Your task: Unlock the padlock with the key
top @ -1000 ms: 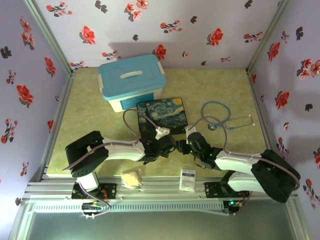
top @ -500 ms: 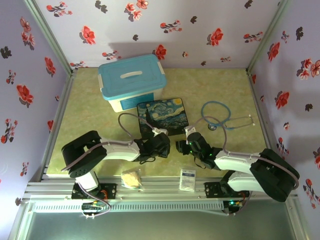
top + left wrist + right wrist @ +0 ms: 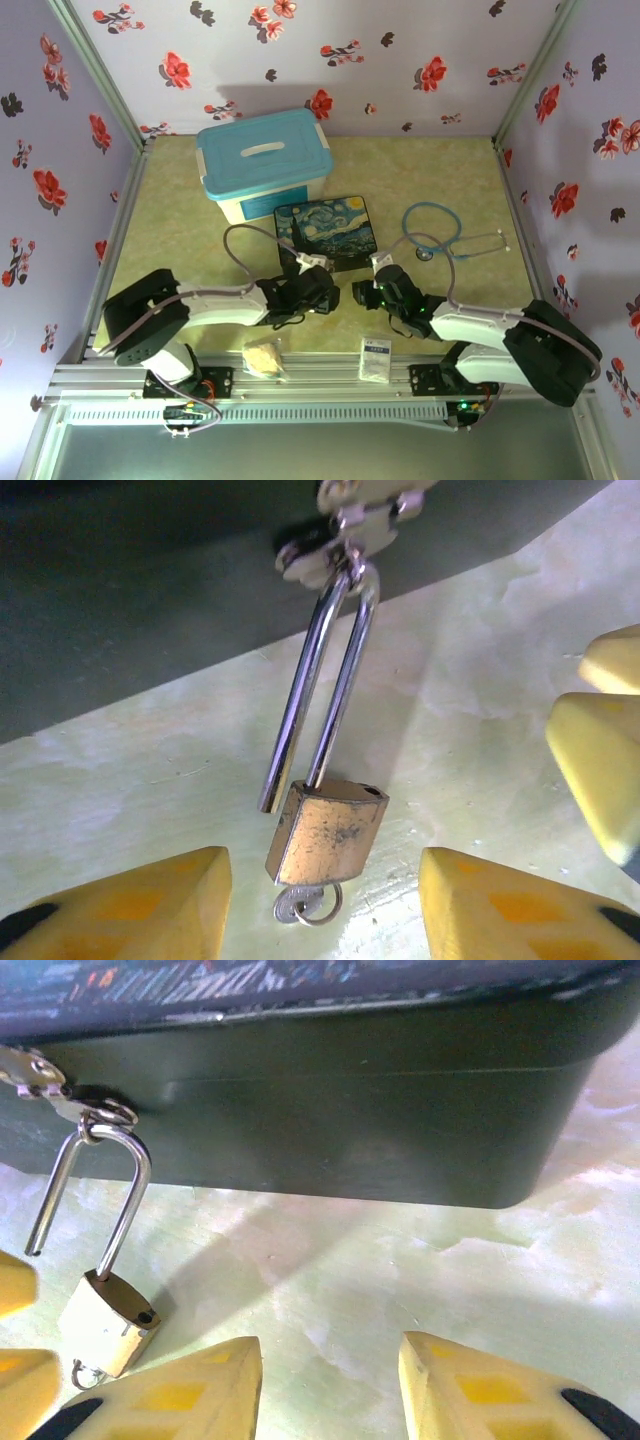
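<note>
Lying hooked on the Starry Night box (image 3: 350, 1090) hasp (image 3: 345, 525) near the tabletop's (image 3: 480, 640) front edge, the padlock (image 3: 325, 830) looks sprung, with the key (image 3: 305, 907) in its base. The left gripper (image 3: 325, 895) and right gripper (image 3: 330, 1380) both gape empty, and the job of unlocking the padlock with the key looks done.

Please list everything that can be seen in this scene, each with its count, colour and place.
storage box: one, white with blue lid, far left
printed box: one, dark, Starry Night lid, centre
padlock: one, brass, shackle hooked on the printed box's hasp, one leg out of the body
key: one, silver-grey, in the padlock's bottom
stethoscope: one, blue tubing, right of the printed box
sachet: one, white, near edge
crumpled lump: one, tan, left of the sachet
table: one, pale green
left gripper: yellow fingers, open, either side of the padlock
right gripper: yellow fingers, open, right of the padlock
</note>
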{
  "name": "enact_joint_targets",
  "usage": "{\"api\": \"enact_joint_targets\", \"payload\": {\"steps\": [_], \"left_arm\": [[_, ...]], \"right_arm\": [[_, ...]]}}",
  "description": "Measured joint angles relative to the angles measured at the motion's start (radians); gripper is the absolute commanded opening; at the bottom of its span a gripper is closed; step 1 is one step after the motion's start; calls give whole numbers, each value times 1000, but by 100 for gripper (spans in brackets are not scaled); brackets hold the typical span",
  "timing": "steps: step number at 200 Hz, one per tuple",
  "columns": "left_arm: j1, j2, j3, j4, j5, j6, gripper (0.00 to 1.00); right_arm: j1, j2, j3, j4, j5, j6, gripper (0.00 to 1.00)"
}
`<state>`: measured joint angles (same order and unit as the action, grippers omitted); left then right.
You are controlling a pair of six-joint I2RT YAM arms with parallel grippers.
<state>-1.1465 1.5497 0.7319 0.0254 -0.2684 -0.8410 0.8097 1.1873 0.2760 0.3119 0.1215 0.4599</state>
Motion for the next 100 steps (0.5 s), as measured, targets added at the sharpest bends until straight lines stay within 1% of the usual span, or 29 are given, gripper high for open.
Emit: {"api": "enact_joint_targets", "payload": {"steps": [26, 54, 74, 100], "left_arm": [[-5, -159, -53, -3, -41, 0, 60], [0, -341, -101, -3, -93, 1, 67], [27, -441, -134, -3, -114, 2, 67], [76, -497, -161, -6, -126, 8, 68]], "right_arm": [[8, -101, 11, -100, 45, 80, 47], [32, -191, 15, -164, 90, 180, 47], [51, -184, 27, -178, 92, 224, 48], [67, -109, 57, -137, 74, 260, 46]]}}
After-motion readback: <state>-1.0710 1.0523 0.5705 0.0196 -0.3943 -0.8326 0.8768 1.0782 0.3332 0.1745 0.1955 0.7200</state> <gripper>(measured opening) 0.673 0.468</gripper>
